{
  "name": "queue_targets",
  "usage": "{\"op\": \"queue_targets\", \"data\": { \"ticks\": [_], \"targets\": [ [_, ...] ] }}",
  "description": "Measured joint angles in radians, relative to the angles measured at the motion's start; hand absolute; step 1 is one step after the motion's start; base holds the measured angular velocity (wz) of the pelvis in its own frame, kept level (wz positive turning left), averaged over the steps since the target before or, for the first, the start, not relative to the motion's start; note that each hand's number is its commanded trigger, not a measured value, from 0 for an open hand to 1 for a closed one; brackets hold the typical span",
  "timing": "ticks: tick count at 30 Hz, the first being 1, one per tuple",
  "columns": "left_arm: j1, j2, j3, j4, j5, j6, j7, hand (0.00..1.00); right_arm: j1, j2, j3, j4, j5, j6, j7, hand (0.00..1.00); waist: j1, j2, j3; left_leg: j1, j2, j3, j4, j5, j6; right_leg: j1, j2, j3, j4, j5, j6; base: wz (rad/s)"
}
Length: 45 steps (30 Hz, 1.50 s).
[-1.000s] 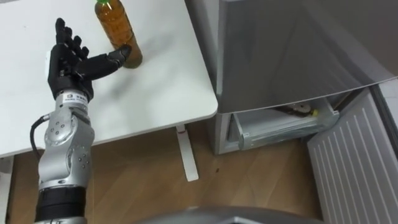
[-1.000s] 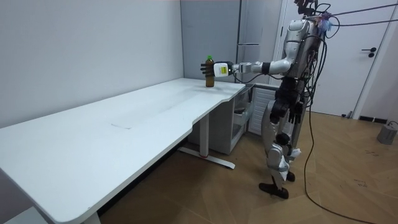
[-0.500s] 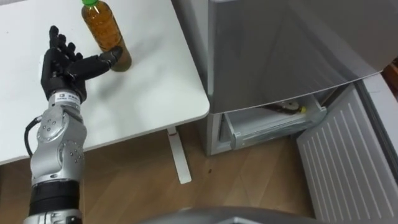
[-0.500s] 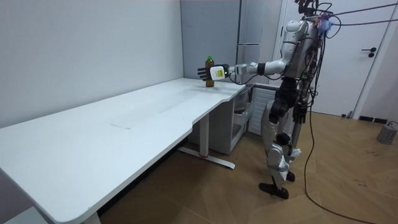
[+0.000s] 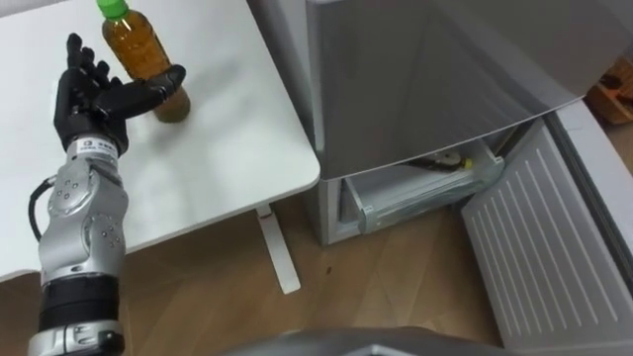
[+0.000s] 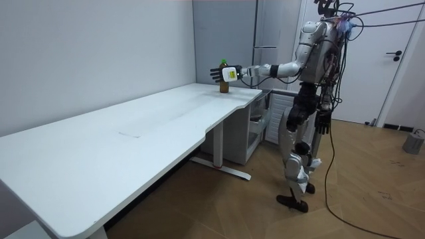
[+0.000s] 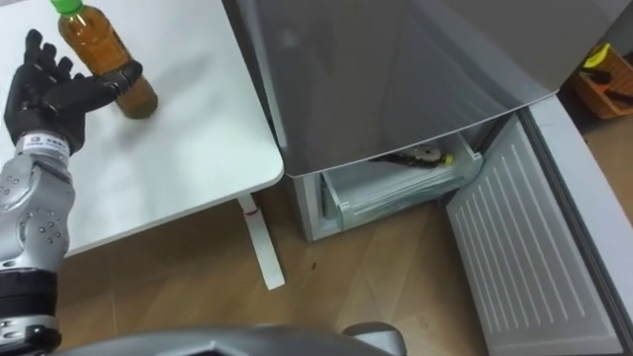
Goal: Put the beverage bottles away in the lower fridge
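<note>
An amber drink bottle with a green cap stands upright near the white table's far right corner. My left hand is open just left of it, fingers straight and spread, and the thumb lies across the bottle's lower front. In the room view this hand covers most of the bottle. My right hand hangs by my hip. The grey fridge stands right of the table with its lower door swung wide open, showing a clear drawer.
I stand on wooden floor facing the table's end and the fridge. The table's white leg stands close to the fridge's left side. The open door takes up the floor at my right. A closed room door is behind me.
My left hand has reached further along the bottle, so the thumb now lies across its front instead of touching with the tip. The eye view has swung right. The bottle stays put.
</note>
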Motion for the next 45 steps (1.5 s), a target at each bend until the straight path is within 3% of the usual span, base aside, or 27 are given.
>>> {"op": "queue_targets", "data": {
  "ticks": [10,24,27,32,37,45],
  "targets": [
    [-0.017,0.009,0.000,0.000,0.001,0.009,0.001,0.00,-0.006,-0.001,-0.007,-0.005,0.000,0.004,0.000,0.00,-0.012,0.010,0.0009,0.012,0.003,0.000,-0.005,0.000,0.000,-0.001,0.004,0.005,0.003,0.001,-0.002,-0.02],
    [-0.079,0.010,0.001,0.033,0.004,0.017,0.022,0.00,-0.007,-0.002,-0.010,-0.016,-0.001,0.021,-0.004,0.00,-0.013,0.008,0.0012,0.004,0.002,0.003,-0.003,0.000,0.000,-0.016,0.003,0.006,0.004,0.002,-0.003,0.00],
    [-0.085,0.024,0.001,0.038,0.009,0.025,0.022,0.00,-0.007,-0.002,-0.019,-0.013,0.000,0.021,-0.004,0.00,-0.013,0.008,0.0012,0.005,0.002,0.005,-0.002,0.000,0.000,-0.017,0.004,0.012,0.003,0.002,-0.003,-0.06],
    [-0.087,0.073,0.000,0.073,0.036,0.040,0.020,0.00,-0.006,-0.008,-0.028,-0.019,0.000,0.033,-0.003,0.00,-0.014,0.008,0.0011,0.014,0.004,0.010,-0.002,0.000,0.000,-0.015,0.007,0.030,0.005,0.002,-0.003,-0.09],
    [-0.107,0.076,0.000,0.125,0.048,0.049,0.022,0.00,-0.005,-0.008,-0.027,-0.025,0.000,0.035,-0.002,0.00,-0.014,0.002,0.0034,0.007,0.004,0.012,0.002,0.000,0.000,-0.021,0.006,0.030,0.018,0.002,-0.003,0.00],
    [-0.111,0.087,0.000,0.139,0.049,0.065,0.022,0.00,0.003,-0.018,-0.027,-0.032,-0.001,0.055,0.009,0.00,-0.015,0.004,-0.0049,-0.006,0.005,0.013,0.005,0.000,0.000,-0.034,0.008,0.034,0.018,0.002,-0.004,0.00]
  ]
}}
